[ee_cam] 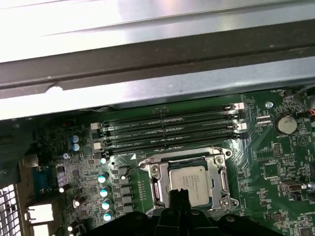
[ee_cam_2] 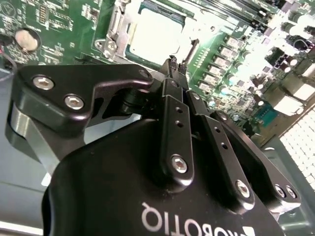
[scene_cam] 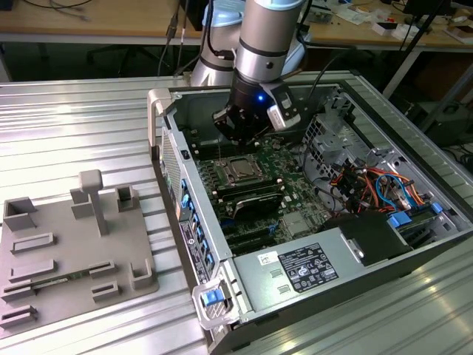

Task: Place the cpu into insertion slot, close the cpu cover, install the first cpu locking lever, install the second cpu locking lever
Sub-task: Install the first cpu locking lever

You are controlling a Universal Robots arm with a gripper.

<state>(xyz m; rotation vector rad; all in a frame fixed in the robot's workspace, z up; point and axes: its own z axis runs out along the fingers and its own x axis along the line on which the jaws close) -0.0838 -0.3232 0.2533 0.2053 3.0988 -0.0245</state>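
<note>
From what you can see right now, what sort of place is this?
Probably a robotics lab or workshop: a robot arm reaches into an open computer case on a ribbed metal table, with cluttered workbenches behind.

Exterior view high, looking down into case (scene_cam: 194, 237), both wrist views close — sharing cpu (ee_cam: 188, 183)
</note>
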